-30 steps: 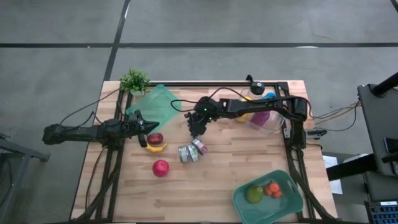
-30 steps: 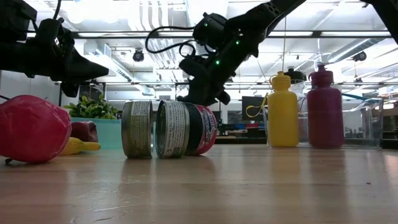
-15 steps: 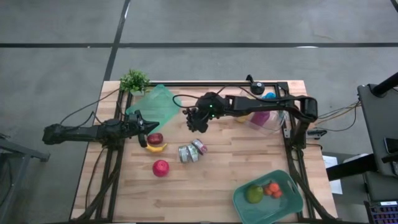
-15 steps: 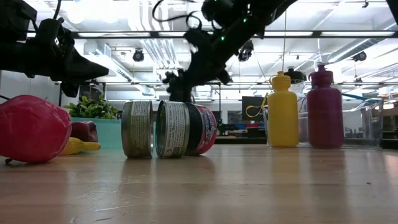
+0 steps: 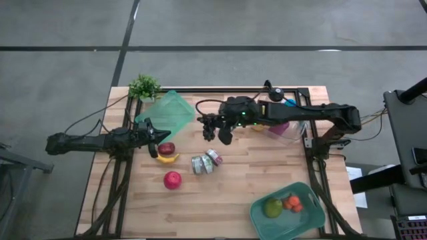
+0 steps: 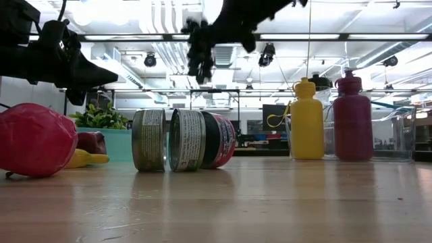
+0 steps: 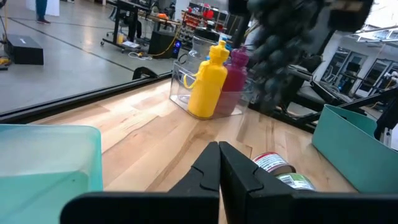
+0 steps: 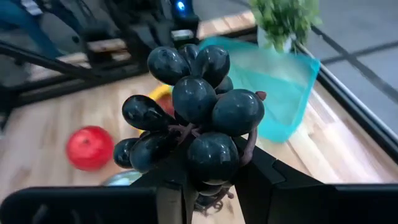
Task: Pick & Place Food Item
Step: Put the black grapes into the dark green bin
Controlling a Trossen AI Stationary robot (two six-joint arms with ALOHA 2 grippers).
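Reaching L over table ctr, R fingers (image 8: 208, 177) pinching grapes (image 8: 193, 115) aloft | L fingers (image 7: 219, 163) pressed together, arm low.

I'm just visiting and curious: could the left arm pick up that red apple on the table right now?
Probably yes. The left gripper hangs empty with fingers shut just past the red apple, and nothing lies over it; only a banana and a dark red fruit sit between.

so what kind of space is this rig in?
Looks like a robotics lab or workshop: exposed ceiling ducts, equipment benches on an open concrete floor, and a wooden table with play food.
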